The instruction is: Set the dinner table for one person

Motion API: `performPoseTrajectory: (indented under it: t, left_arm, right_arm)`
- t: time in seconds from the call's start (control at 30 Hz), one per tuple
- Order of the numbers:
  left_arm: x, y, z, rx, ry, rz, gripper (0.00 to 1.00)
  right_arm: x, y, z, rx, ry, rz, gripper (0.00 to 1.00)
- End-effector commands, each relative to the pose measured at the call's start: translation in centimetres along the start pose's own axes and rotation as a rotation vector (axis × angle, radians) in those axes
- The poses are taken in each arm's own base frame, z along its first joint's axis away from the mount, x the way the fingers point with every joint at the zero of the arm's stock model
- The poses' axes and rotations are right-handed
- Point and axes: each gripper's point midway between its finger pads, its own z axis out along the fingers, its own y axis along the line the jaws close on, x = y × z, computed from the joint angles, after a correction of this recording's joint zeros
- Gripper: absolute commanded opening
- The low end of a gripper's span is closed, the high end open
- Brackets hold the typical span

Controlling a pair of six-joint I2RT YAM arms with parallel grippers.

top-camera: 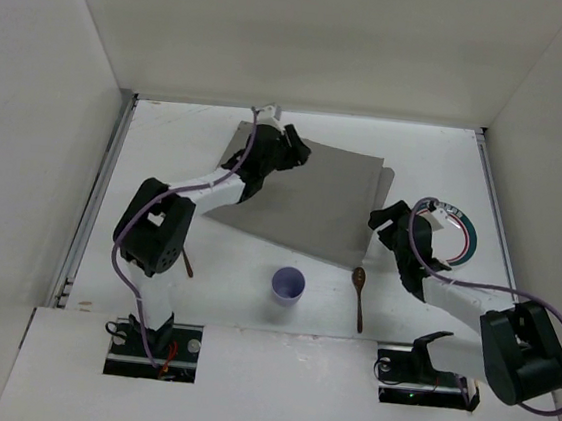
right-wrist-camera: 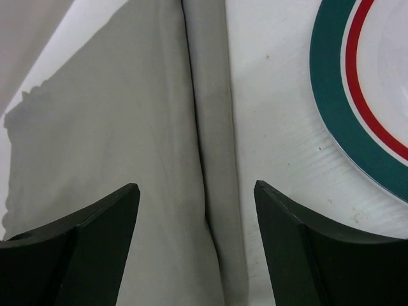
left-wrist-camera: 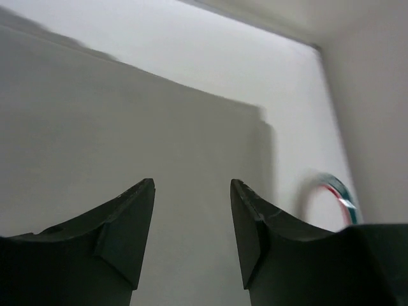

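Mat placement stage: the grey mat (top-camera: 312,199) lies mid-worktop (top-camera: 184,130). Left claw (left-wrist-camera: 191,186) and right claw (right-wrist-camera: 196,186) both stand apart, empty, over its edges. Next, probably: pull the mat flat.

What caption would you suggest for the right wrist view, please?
Open right gripper above the grey mat's edge, a teal-and-red-rimmed plate beside it on the table.

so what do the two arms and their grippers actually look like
Both the left arm and right arm have white links between black joints, each with a purple cable looping along it. The left gripper and right gripper each end in two matte black, wedge-shaped fingers.
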Motion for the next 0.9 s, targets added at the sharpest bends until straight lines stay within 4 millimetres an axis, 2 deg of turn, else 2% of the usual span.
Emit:
performPoseTrajectory:
  t: [0.0, 0.07, 0.13, 0.23, 0.37, 0.57, 0.67, 0.77, 0.87]
  left_arm:
    - [-5.5, 10.8, -1.3, -0.405, -0.15, 0.048, 0.49]
    - [-6.1, 15.2, -1.6, -0.536, -0.14, 0.071, 0.49]
    - [-6.3, 18.0, -1.3, -0.597, -0.118, 0.081, 0.49]
    - [-5.5, 20.6, -0.6, -0.624, -0.06, 0.061, 0.48]
    - [-4.1, 23.1, -1.1, -0.659, -0.05, -0.04, 0.45]
    - [-3.2, 27.0, -4.0, -0.734, -0.113, -0.21, 0.42]
    - [-2.7, 28.1, -5.6, -0.761, -0.17, -0.299, 0.41]
    - [-3.1, 27.1, -5.8, -0.719, -0.225, -0.315, 0.41]
    - [-3.2, 26.1, -5.8, -0.704, -0.231, -0.286, 0.41]
  right_arm:
    - [-0.8, 2.2, 0.3, -0.051, -0.005, 0.024, 0.79]
    - [-0.5, 2.2, 0.5, -0.05, 0.007, 0.02, 0.79]
    - [-0.2, 2.4, 0.6, -0.058, 0.023, 0.017, 0.79]
    - [0.4, 2.0, 1.2, -0.038, 0.053, 0.006, 0.79]
    - [1.2, 1.8, 1.6, -0.029, 0.094, 0.001, 0.82]
    - [3.1, 1.9, 2.3, -0.017, 0.185, 0.028, 0.76]
    - [4.0, 2.3, 3.0, -0.019, 0.23, 0.044, 0.74]
    - [4.9, 2.6, 3.8, -0.012, 0.261, 0.053, 0.68]
    - [4.8, 3.3, 4.5, -0.015, 0.264, 0.06, 0.47]
